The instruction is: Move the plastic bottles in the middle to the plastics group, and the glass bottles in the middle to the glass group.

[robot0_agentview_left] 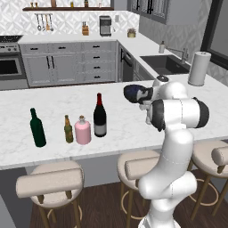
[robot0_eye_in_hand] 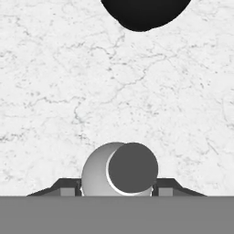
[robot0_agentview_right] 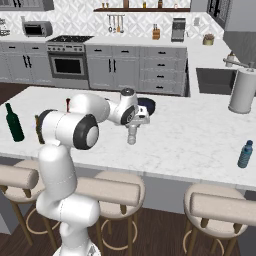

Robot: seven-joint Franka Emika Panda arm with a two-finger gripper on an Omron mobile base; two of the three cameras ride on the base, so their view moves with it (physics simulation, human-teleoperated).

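Clear plastic bottle (robot0_eye_in_hand: 119, 170): stood upright on the white marble island counter (robot0_agentview_right: 190, 135), seen from above in the hand view with its dark round cap toward the camera. The gripper (robot0_eye_in_hand: 118, 188) sat directly over it, one dark fingertip at each side of the body, jaws drawn in close to the bottle; whether they pressed it could not be told. In the right base view the same bottle (robot0_agentview_right: 132, 135) hung pale and slim under the hand, near the middle of the counter.

Dark bowl (robot0_agentview_right: 146, 105): just beyond the hand, on the far side of the counter.

Glass items, left part of the counter: dark wine bottle with red cap (robot0_agentview_left: 99, 116), upright; squat pink bottle (robot0_agentview_left: 83, 130) just beside it to the left; small amber beer bottle (robot0_agentview_left: 68, 129) next to the pink one; tall dark-green wine bottle (robot0_agentview_left: 37, 128) further left, apart.

Blue plastic bottle (robot0_agentview_right: 245, 154): far right of the counter, near its front edge.

Paper towel roll (robot0_agentview_right: 242, 91): upright at the right, by the sink (robot0_agentview_left: 165, 63).
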